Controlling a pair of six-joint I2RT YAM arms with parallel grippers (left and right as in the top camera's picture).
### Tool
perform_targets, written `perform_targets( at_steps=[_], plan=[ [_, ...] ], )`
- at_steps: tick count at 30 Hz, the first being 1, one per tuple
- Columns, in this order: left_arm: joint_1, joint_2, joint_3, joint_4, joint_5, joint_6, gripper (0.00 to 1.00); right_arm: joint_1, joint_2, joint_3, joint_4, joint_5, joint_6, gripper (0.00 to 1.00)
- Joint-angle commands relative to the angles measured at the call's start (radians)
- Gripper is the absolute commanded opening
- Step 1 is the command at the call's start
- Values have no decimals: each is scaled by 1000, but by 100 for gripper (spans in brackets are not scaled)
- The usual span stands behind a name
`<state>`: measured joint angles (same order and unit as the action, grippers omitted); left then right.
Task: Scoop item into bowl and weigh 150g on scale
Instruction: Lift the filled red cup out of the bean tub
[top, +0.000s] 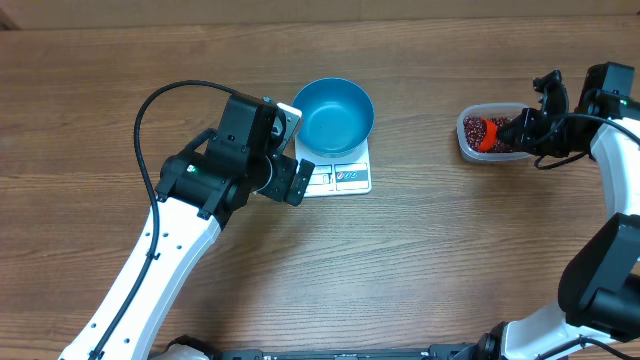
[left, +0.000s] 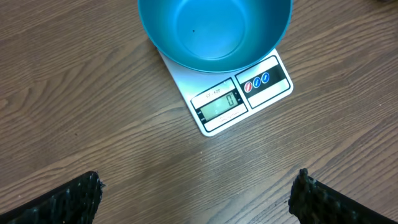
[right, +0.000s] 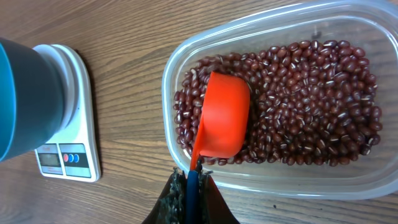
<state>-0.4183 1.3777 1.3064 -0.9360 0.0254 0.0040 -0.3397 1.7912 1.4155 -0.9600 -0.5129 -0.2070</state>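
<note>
From above I see the scale (top: 345, 178) sitting near the middle of the table (top: 420, 260), a little toward the far edge, with the blue bowl (top: 335, 112) standing upright on its platform and covering most of it; only the front strip with display and buttons shows. My left gripper (left: 196, 198) hovers just in front of the scale's front left corner, its claw spread wide and holding nothing, touching neither scale nor bowl. In the left wrist view the two dark fingertips (left: 81, 196) frame bare wood at the bottom corners, and the display reads zero beneath the bowl's smooth blue inside. Over toward the right edge, well apart from the scale, the clear tub (top: 465, 135) lies on the table with the beans (right: 311, 106) heaped loosely inside, spread across its floor. My right gripper (right: 189, 186) reaches in over the tub's near rim, its claw pressed together and pinching the thin handle of an orange scoop (right: 224, 118). The scoop's cup rests among the beans at the end of the tub nearer the scale, with beans packed against its sides. I cannot tell from the right wrist view whether the cup holds any beans.
</note>
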Motion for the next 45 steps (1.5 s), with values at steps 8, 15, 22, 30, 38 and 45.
perform_targets(
  at_steps=[8, 15, 22, 30, 38, 45],
  plan=[
    [-3, 8, 13, 2, -3, 19, 100, -4, 5, -8, 4, -55, -4, 4],
    [-3, 8, 14, 2, -3, 19, 100, -16, 5, -8, 5, -55, 0, 4],
    [-3, 8, 13, 2, -3, 19, 99, -73, 5, -8, 4, -87, 4, 4],
    [-3, 8, 14, 2, -3, 19, 99, -123, 6, -17, 7, -150, 3, 4],
    [-3, 8, 14, 2, -3, 19, 99, -169, 6, -87, 50, -258, -3, 4],
    [-3, 8, 14, 2, -3, 19, 99, -222, 6, -89, 50, -357, -3, 4]
  ],
)
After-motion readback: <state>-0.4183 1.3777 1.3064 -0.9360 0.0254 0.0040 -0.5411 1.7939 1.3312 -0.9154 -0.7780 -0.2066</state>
